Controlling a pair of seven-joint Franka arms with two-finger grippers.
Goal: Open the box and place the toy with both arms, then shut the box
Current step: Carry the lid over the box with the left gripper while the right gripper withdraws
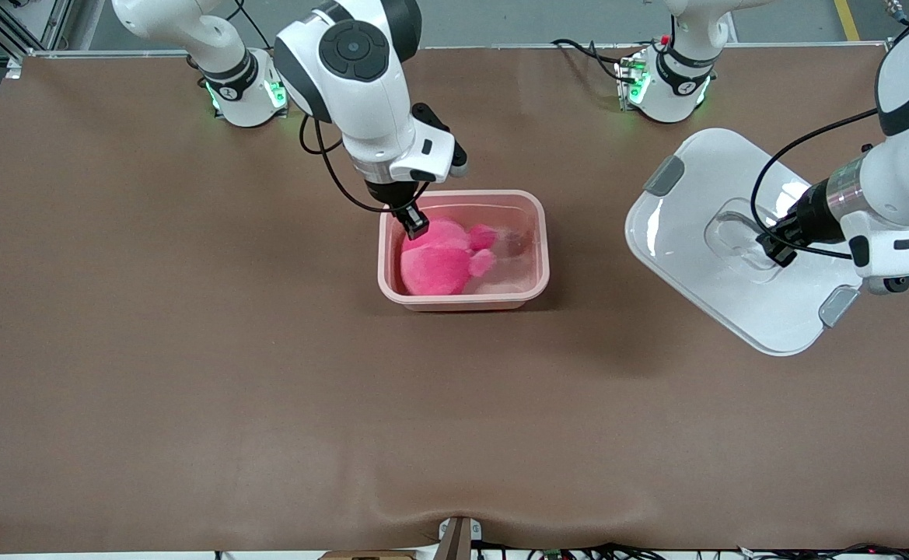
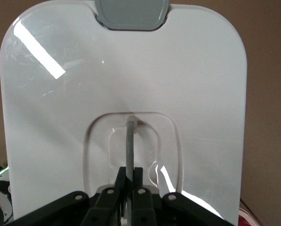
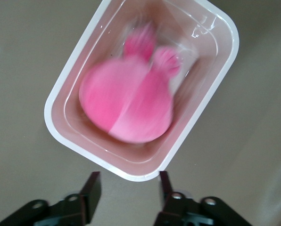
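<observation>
toy (image 1: 440,263) sits in the open box (image 1: 540,257) mid-table; right gripper (image 1: 414,222) over the box rim, fingers (image 3: 92,188) apart, empty. left gripper (image 1: 774,249) pinched on the lid (image 1: 687,225) handle (image 2: 130,141) (lid off, toward left arm's end)

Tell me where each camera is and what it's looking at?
Front view: high across the table, facing both arms; shows the box, toy, lid.
Left wrist view: on the left arm, looking down at the lid; left gripper shut on its handle.
Right wrist view: on the right arm, above the box and toy; right gripper open.
Front and right wrist views share box and toy.
</observation>
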